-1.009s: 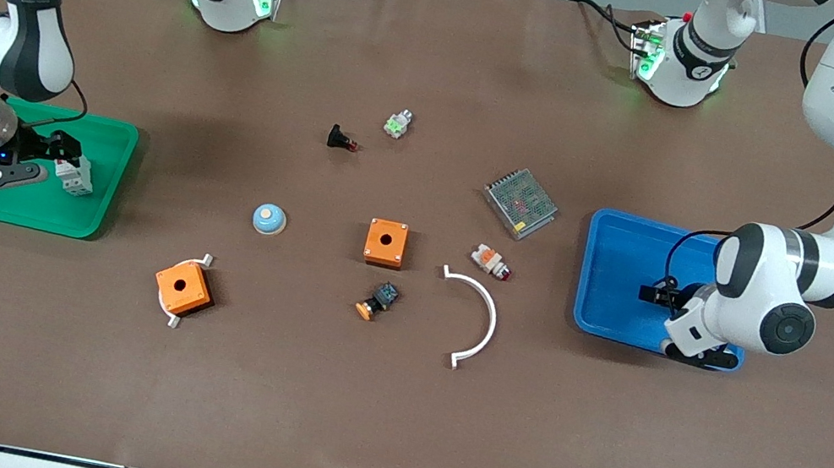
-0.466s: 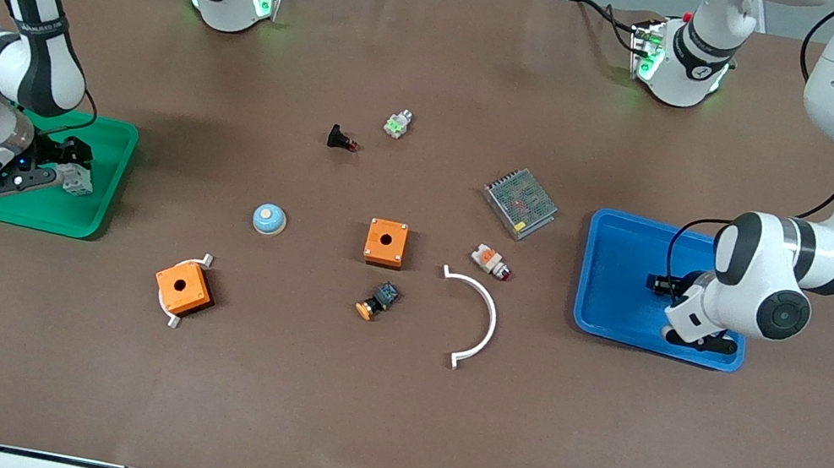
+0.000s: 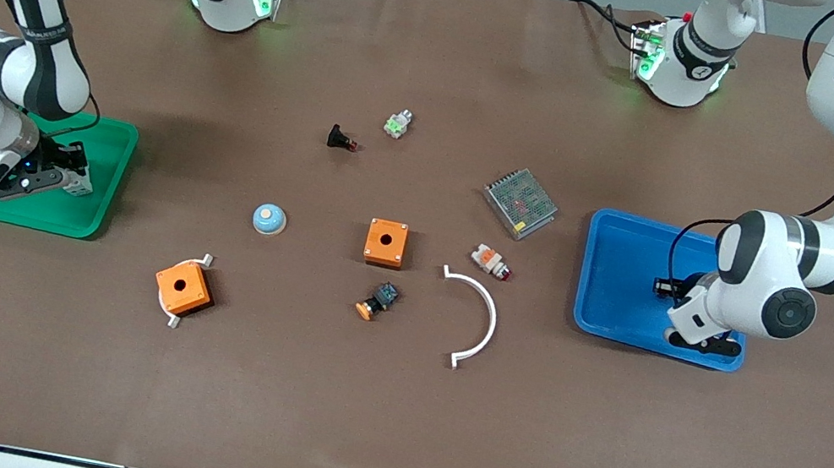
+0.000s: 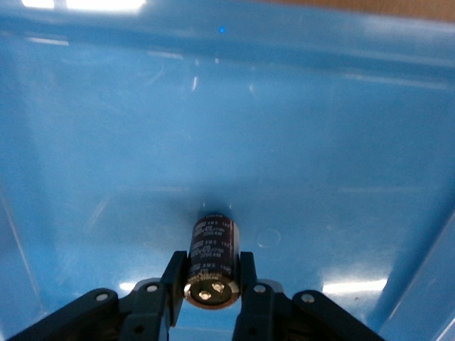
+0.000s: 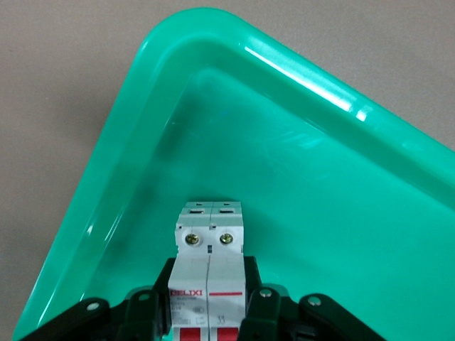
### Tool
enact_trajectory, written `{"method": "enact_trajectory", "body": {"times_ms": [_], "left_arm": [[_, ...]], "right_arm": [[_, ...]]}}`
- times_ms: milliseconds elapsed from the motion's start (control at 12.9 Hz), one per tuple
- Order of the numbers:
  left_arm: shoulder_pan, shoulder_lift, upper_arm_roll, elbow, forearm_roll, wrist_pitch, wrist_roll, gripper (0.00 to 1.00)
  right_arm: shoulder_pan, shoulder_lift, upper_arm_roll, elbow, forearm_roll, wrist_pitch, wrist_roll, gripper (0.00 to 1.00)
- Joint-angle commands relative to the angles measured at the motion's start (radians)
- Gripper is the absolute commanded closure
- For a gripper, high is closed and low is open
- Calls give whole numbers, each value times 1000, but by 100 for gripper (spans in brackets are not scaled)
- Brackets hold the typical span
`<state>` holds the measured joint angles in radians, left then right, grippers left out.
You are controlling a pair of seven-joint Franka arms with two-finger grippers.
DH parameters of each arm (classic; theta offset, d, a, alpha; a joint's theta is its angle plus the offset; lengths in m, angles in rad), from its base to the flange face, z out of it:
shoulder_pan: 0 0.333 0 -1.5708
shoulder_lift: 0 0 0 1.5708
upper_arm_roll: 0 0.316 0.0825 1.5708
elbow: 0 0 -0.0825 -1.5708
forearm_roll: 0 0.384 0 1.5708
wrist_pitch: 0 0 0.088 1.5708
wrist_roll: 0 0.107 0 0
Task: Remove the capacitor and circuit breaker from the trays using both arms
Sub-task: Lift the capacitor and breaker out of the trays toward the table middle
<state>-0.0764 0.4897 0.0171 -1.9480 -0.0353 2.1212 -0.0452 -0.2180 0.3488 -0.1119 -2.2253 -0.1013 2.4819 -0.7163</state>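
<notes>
Left claw [image 4: 211, 295] clamps capacitor [image 4: 212, 261] lengthwise toward blue tray [image 4: 320, 142]; right claw [image 5: 209, 298] clamps breaker [image 5: 210, 266] over green tray [image 5: 234, 64].

**Hidden and cut off**

In the front view the capacitor is hidden by the left arm's wrist. The breaker [image 5: 210, 273] runs off the right wrist view's edge at its red levers. The green tray [image 5: 213, 50] is cropped too.
</notes>
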Motion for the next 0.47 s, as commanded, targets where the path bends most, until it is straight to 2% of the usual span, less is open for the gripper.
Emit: {"method": "enact_trajectory", "body": {"times_ms": [0,155,388], "left_arm": [[-22,-20,-20,98,5,-26,-105,99],[-45,-4,-61,179,-15,-46,-265,99],[-94,32,-106,279,-55,-49,-493,99]], "right_arm": [[-1,-28,14,-2,-18,-39,-3,97],[34,-86,17,24,-12,-128,14,99],[142,-165,17,113,-14,-334,186,98]]}}
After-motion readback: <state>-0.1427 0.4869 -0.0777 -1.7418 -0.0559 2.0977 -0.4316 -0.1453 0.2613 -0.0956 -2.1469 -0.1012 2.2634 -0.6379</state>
